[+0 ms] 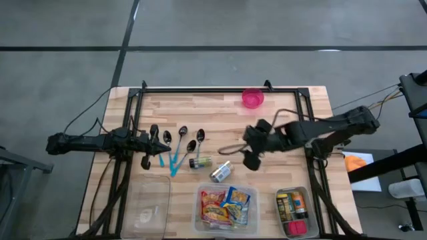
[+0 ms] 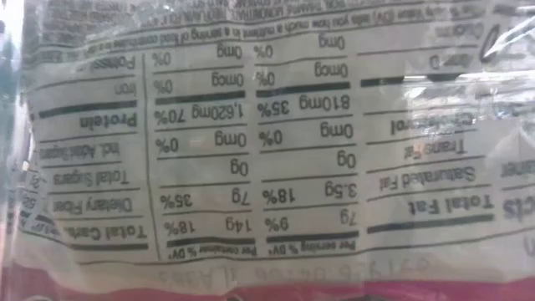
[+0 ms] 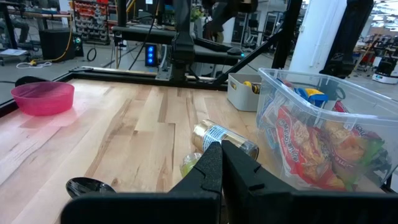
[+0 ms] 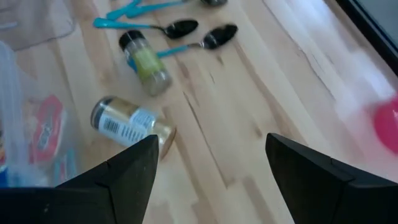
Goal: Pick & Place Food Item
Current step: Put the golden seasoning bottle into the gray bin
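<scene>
Gold-lidded jar (image 4: 132,127) lies ungrasped just beyond your spread, empty right gripper (image 4: 208,177); descend, straddle it, then close.

We read one item: a food packet (image 2: 267,150) pressed against the low camera, its nutrition table upside down: Total Fat, Saturated Fat, Trans Fat, Dietary Fiber, Total Sugars, Protein, 810mg 35%, 1,620mg 70%.

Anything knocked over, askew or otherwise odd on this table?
Two jars lie on their sides on the bare wood: a gold-lidded jar and a black-capped spice jar, both outside the bins. The low view is blocked by a food packet's upside-down nutrition label against the lens.
</scene>
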Robot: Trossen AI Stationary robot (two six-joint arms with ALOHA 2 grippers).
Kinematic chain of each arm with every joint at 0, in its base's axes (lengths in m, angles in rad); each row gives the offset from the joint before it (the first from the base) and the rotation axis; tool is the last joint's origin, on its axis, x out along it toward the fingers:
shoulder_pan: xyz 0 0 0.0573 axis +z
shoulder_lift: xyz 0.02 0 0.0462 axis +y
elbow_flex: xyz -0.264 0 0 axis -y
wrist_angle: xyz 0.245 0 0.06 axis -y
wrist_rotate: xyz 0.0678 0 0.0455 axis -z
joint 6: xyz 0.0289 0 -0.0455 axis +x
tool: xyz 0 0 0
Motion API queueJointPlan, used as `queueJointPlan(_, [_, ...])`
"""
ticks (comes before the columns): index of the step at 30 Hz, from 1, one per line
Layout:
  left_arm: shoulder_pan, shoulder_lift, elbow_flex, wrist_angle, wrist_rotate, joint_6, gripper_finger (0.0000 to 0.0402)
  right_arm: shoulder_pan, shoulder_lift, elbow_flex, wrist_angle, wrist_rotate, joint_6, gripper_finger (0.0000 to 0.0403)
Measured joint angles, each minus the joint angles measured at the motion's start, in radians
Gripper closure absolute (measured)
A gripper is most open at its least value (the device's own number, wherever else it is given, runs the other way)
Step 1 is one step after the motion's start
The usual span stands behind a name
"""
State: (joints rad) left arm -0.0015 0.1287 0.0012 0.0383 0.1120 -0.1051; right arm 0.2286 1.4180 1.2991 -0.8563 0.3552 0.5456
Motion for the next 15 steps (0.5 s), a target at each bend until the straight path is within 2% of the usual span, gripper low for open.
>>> queueJointPlan(8, [0.000, 0.000, 0.000, 0.000, 0.000, 0.000, 0.0401, -0.098, 0.111, 0.000, 0.239, -0.140, -0.402, 0.0109])
queueJointPlan(15, [0.000, 0.000, 0.000, 0.000, 0.000, 0.000, 0.0401, -0.176, 0.206, 0.002, 0.359, -0.429, -0.537, 0.0109])
